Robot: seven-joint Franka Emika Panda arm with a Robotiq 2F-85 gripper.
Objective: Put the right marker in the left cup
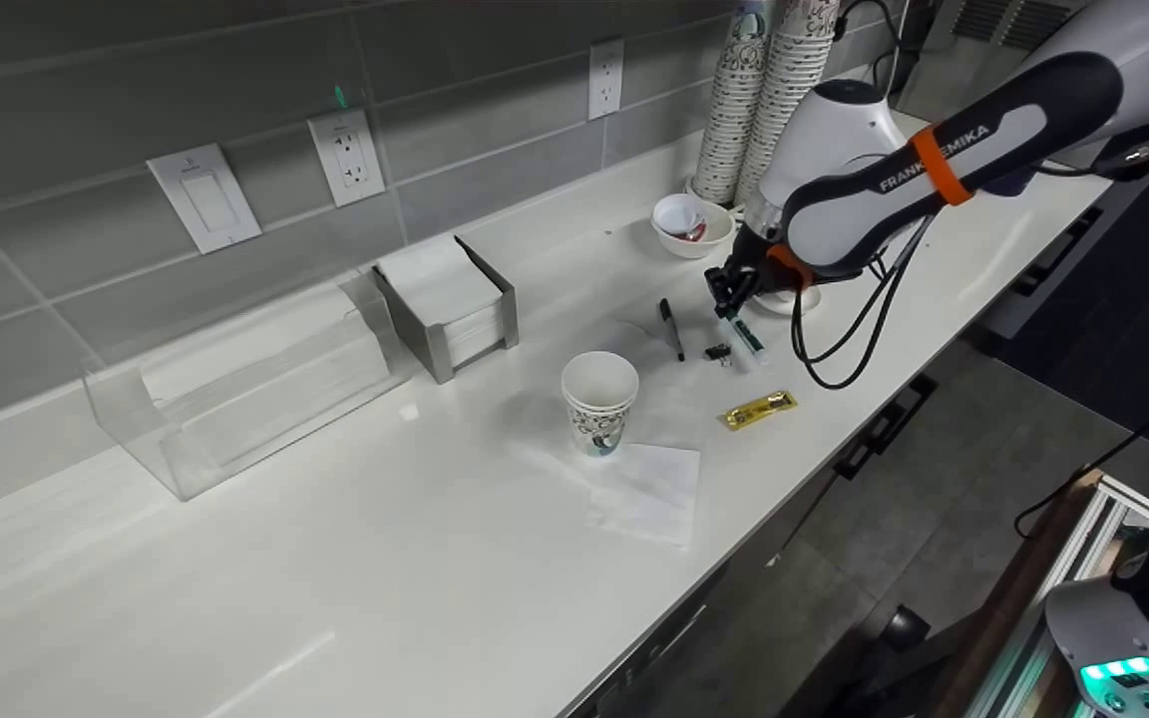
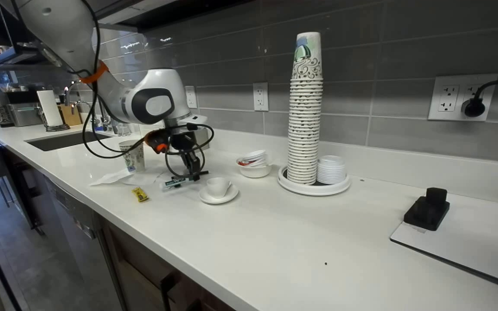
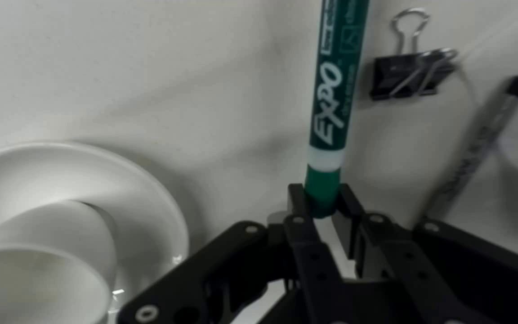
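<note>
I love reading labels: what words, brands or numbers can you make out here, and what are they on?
"EXPO" and "low odor": green marker; beside them probably "dry erase", blurred, and a cut-off word.
Probably "Sharpie", blurred: grey pen.
"FRANK" and "EMIKA", split by an orange band: robot arm.
"FRANKA": white machine part in the corner.
Too small to read: yellow packet, switch plate.
No readable numbers.

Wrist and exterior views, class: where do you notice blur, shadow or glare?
Wrist view: large lettering on the green marker readable, that on the grey marker blurred, shadow beside the saucer; in an exterior view, glare spots on the wall tiles.
</note>
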